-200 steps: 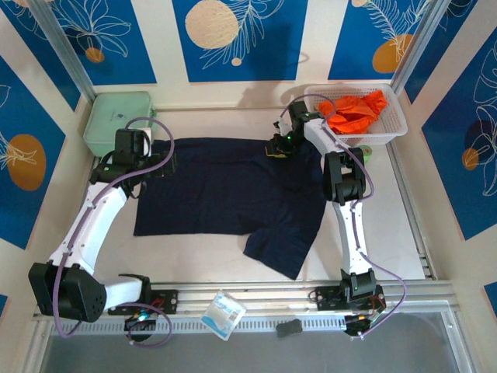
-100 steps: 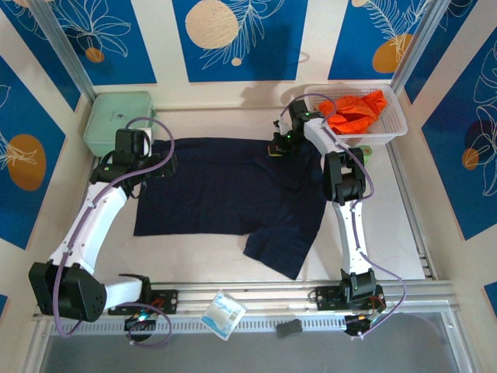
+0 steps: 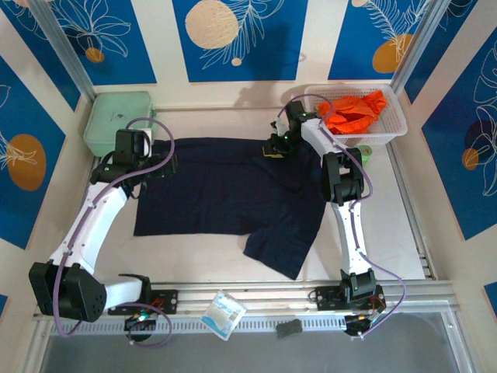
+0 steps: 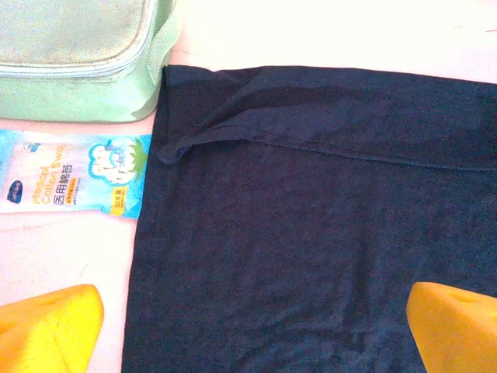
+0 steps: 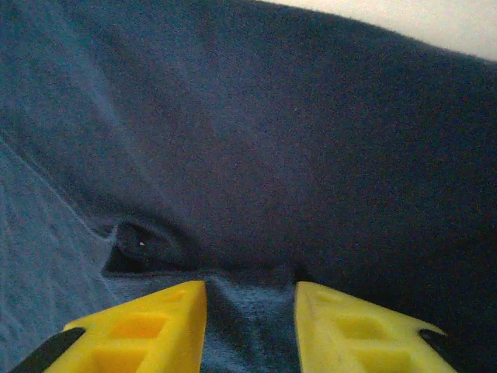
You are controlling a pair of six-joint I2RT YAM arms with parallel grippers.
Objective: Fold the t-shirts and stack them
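Navy t-shirt (image 3: 225, 194), one item, spread flat across the middle of the table (image 3: 194, 256) with one sleeve trailing toward the near edge; orange t-shirt (image 3: 356, 113), one item, crumpled in the white basket (image 3: 394, 128) at the far right corner. Left gripper (image 4: 252, 330) hangs over the navy shirt's far left corner, jaws spread wide and holding nothing, near the pale green case (image 4: 78, 54) and a blue-and-white packet (image 4: 74, 183) (its edge just at the shirt's border). Right gripper (image 5: 250, 291) sits low on the far edge of the navy cloth, jaws narrowly parted with a raised ridge of fabric between the yellow fingers (image 5: 147, 326).
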